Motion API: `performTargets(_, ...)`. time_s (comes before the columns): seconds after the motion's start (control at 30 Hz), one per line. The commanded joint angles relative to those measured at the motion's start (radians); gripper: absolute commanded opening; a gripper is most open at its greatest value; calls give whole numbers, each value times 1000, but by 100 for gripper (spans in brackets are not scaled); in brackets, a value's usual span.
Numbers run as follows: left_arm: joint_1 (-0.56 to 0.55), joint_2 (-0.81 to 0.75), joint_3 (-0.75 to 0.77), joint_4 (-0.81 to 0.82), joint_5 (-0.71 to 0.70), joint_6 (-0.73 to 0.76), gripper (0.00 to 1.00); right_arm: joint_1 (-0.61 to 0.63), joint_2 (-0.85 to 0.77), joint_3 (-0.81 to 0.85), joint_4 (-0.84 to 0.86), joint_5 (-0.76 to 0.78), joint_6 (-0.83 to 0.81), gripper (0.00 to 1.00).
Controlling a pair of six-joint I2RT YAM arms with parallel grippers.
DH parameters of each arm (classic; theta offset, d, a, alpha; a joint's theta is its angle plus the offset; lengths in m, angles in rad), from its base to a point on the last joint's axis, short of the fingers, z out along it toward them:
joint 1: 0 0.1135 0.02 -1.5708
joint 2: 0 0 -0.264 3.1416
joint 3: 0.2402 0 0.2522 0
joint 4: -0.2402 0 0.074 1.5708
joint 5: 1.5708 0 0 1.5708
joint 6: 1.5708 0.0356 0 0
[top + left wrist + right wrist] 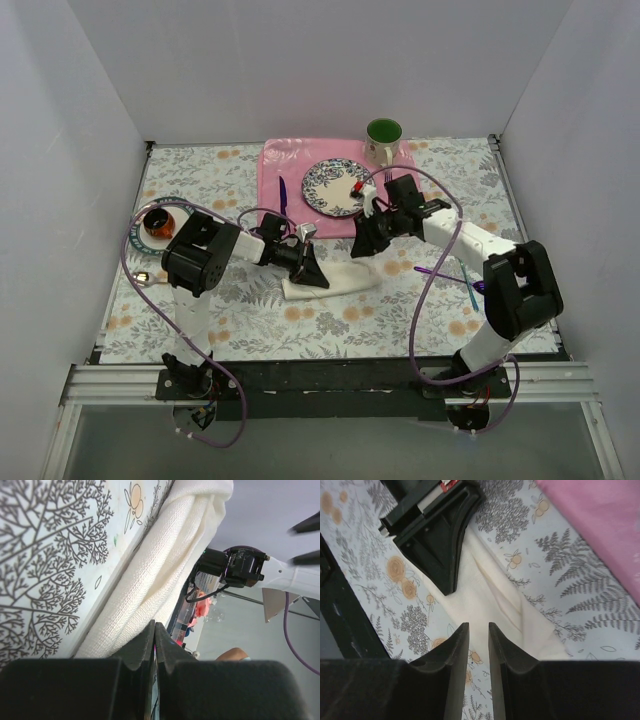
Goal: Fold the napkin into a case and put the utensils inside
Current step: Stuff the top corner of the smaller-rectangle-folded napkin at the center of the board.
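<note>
The cream-white napkin (335,279) lies folded into a narrow long case on the flowered tablecloth; it also shows in the left wrist view (165,565) and the right wrist view (495,600). My left gripper (308,266) is shut, its tips (155,625) down at the case's left end, the fold lying along one finger. My right gripper (363,243) hovers over the case's right end, jaws a little apart and empty (478,625). The iridescent utensils (447,272) lie on the table to the right, near the right arm. The left gripper's fingers (442,550) rest on the cloth.
A pink placemat (288,165) at the back holds a patterned plate (335,187) and a dark purple knife (282,195). A green mug (383,135) stands behind the plate. A dish with an orange object (158,222) sits at the left. White walls enclose the table.
</note>
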Motion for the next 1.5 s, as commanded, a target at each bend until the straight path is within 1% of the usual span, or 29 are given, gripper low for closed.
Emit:
performTargets(0.0,6,47,-2,-58,-89,38,0,-89,13,71,-99,-224,99,31)
performTargets(0.1,4,53,6,-58,-89,38,0,-116,41,28,-76,-241,121,31)
performTargets(0.13,4,52,6,-58,-89,40,0,-145,52,17,-70,-261,159,31)
performTargets(0.23,6,47,11,-62,-89,47,0,-182,96,12,-54,-275,182,30)
performTargets(0.4,6,46,11,-70,-89,60,0,-199,119,-6,-54,-270,184,31)
performTargets(0.53,6,47,8,-70,-89,61,0,-248,133,-23,-25,-330,217,30)
performTargets(0.73,6,49,6,-67,-89,63,0,-283,158,-50,45,-424,294,31)
performTargets(0.8,4,49,7,-67,-89,63,0,-290,173,-69,79,-444,322,31)
performTargets(1.03,6,47,11,-66,-90,61,0,-296,254,-63,84,-462,325,30)
performTargets(1.2,6,47,7,-69,-92,64,0,-296,280,-83,82,-445,323,31)
performTargets(1.47,6,47,1,-73,-101,70,0,-299,366,-93,84,-438,348,30)
